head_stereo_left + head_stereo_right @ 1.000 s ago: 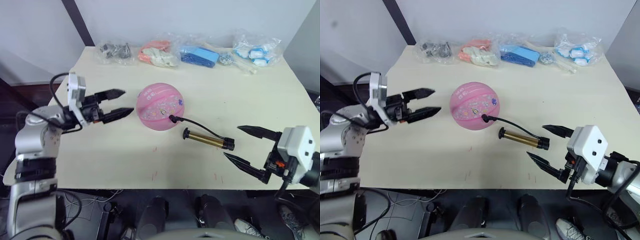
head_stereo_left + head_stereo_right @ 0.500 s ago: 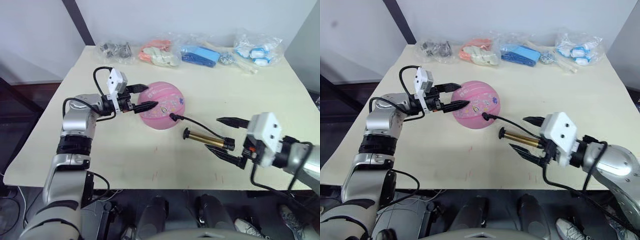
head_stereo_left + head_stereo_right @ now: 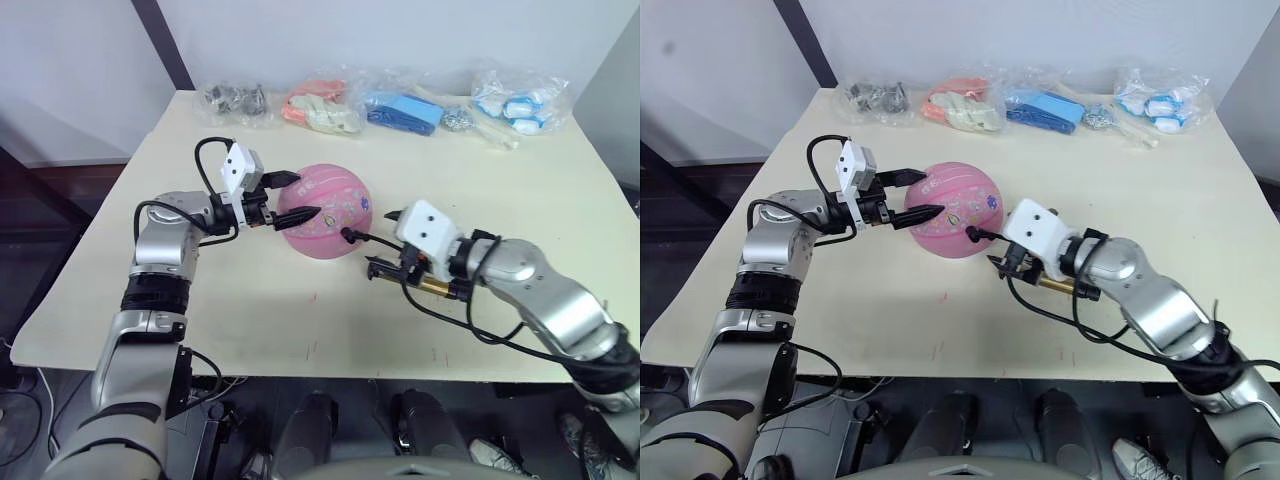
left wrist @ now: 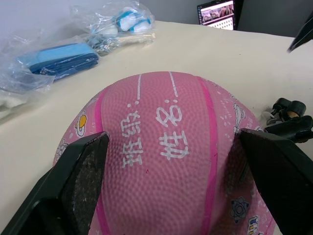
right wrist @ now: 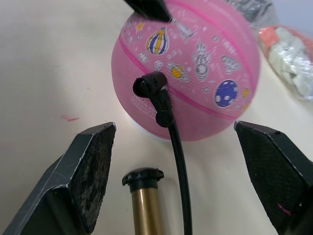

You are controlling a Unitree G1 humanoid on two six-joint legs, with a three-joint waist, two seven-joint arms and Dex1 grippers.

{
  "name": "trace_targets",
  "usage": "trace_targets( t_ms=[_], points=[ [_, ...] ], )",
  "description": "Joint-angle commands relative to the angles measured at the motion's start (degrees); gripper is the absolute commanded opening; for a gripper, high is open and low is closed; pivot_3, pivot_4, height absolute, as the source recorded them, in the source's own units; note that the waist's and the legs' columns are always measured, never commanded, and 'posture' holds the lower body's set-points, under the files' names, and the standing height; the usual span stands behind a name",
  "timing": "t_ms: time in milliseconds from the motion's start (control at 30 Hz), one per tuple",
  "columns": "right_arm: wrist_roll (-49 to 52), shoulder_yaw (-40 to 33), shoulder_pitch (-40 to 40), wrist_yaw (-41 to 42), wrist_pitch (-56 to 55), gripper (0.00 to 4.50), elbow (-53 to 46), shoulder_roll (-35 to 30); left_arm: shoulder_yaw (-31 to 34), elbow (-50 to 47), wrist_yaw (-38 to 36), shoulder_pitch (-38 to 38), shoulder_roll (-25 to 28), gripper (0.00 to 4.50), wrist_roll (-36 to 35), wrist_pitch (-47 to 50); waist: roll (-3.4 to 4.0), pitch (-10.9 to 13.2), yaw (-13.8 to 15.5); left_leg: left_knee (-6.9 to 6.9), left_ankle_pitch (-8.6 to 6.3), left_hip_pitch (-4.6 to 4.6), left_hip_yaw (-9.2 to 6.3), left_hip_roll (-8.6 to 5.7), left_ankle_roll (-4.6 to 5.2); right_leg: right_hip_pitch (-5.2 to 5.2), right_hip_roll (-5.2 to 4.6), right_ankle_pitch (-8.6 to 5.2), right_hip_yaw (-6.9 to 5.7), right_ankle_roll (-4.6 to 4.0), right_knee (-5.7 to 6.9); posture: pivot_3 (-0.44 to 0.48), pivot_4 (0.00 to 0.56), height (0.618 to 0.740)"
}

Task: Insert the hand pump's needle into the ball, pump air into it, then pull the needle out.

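A cream-coloured table (image 3: 560, 170) stands against a plain pale wall (image 3: 400, 30) — a dark diagonal strip (image 3: 165, 45) crosses the wall at the table's far left corner. Dark floor (image 3: 45, 230) lies to the left. A lit screen (image 4: 217, 12) sits beyond the table edge. Lighting is even.

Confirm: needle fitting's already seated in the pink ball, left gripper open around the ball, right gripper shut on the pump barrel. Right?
Not quite. The right gripper is open: in the right wrist view its fingers stand wide apart on either side of the hand pump barrel, not touching it. The needle fitting sits in the ball, and the left gripper is open around it.
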Motion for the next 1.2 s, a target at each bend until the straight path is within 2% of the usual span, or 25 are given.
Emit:
trace_targets(
  t_ms=[33,67,100,167,567,667,1200],
  points=[
    [-3.82,0.78,-1.95,0.84,-2.98,3.84,1.49,1.71,-1.04,0.07,1.04,0.70,-0.15,4.50,1.74,1.54,0.00,0.00,0.08,0.00,0.00,-0.01,-0.02,0.00,0.00,0.00,0.00,0.00,-0.01,0.00,0.00,0.000,0.150,0.740],
    [-4.72,1.17,-2.38,0.99,-3.55,3.49,2.20,2.32,-0.96,0.01,1.13,0.69,-0.11,4.50,1.76,1.61,0.00,0.00,0.09,0.00,0.00,-0.01,-0.03,-0.01,0.00,0.00,0.00,0.00,-0.02,0.00,0.00,0.000,0.150,0.740],
    [-5.82,1.80,-2.83,1.29,-4.29,3.34,2.79,2.70,-0.90,-0.01,1.24,0.70,-0.06,4.50,1.82,1.63,0.00,0.00,0.05,0.01,0.00,-0.01,-0.04,-0.01,0.00,0.01,0.00,0.00,-0.02,0.00,0.00,0.000,0.150,0.740],
    [-8.09,3.01,-3.47,1.76,-5.65,2.45,3.94,3.59,-0.82,-0.20,1.43,0.80,-0.02,4.50,1.83,1.76,0.00,0.00,-0.07,0.00,0.00,0.00,-0.03,-0.02,0.00,0.00,-0.01,0.00,-0.02,0.00,0.00,0.000,0.150,0.740],
    [-16.29,5.04,-5.35,4.37,-9.48,2.45,9.26,8.03,-0.65,-1.49,2.21,1.58,-0.02,4.50,1.60,2.31,0.01,0.00,-0.08,0.00,0.00,0.00,-0.09,-0.03,-0.01,0.00,-0.01,0.00,-0.05,-0.01,0.02,0.000,0.150,0.740],
    [-17.58,5.25,-5.40,5.11,-10.21,1.67,9.93,8.93,-0.64,-1.59,2.25,1.59,-0.05,4.50,1.58,2.35,0.01,0.00,-0.08,0.00,0.00,0.00,-0.09,-0.03,-0.01,0.00,-0.01,0.00,-0.06,-0.01,0.02,0.000,0.150,0.740],
    [-22.37,4.24,-4.68,6.97,-12.67,1.67,11.43,11.74,-0.45,-1.85,2.65,1.67,-0.04,4.50,1.48,2.37,0.01,0.00,-0.08,0.00,0.00,0.00,-0.10,-0.03,-0.01,0.00,-0.01,0.00,-0.06,-0.01,0.02,0.000,0.150,0.740]
  ],
)
